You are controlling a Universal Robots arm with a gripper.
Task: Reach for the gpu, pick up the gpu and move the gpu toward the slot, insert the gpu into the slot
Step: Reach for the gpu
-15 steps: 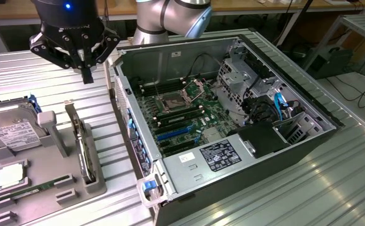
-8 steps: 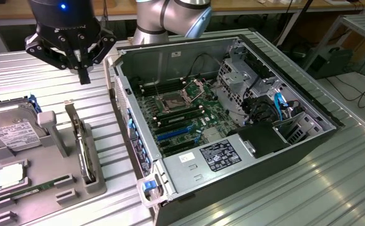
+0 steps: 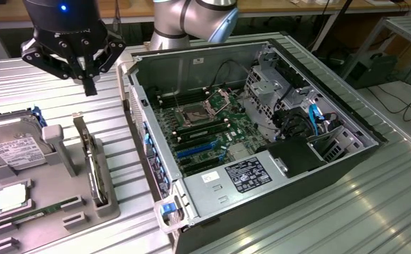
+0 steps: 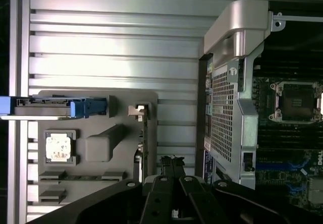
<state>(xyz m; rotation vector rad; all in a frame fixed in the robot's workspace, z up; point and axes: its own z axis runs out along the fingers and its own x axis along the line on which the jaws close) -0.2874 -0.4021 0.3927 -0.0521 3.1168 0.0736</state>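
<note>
— In the grey holder [image 3: 50, 182] on the bench [image 3: 64, 87], at the exterior view's left, the gpu [image 3: 91, 156] is standing on its long edge, with its silver bracket rising at the far end. Are you following it?

— I am. Where is the tool sitting?

— The tool [image 3: 90, 91] is hanging above the bench, past the bracket end of the card and well apart from it. Its fingers are pressing together and gripping nothing. In the wrist view the gpu [image 4: 145, 148] is showing as a thin edge-on line, and the tool [image 4: 171, 159] is lining up roughly along it.

— What are you worrying about?

— Mostly those closed fingers. If you are lowering them like that, I am judging they would be striking the card's top edge rather than straddling it. The card is also thin and tall, so an off-centre pinch would risk tilting it in the holder.

— And the neighbours?

— The hard drive [image 3: 11, 145] is standing near, in the same holder, so a wide approach could be clipping it. The open computer case [image 3: 213, 50] is lying just beside the holder, and its raised wall is standing between the card and the blue slots [image 3: 195, 152] on the board. A low carry could be catching that rim.
</note>
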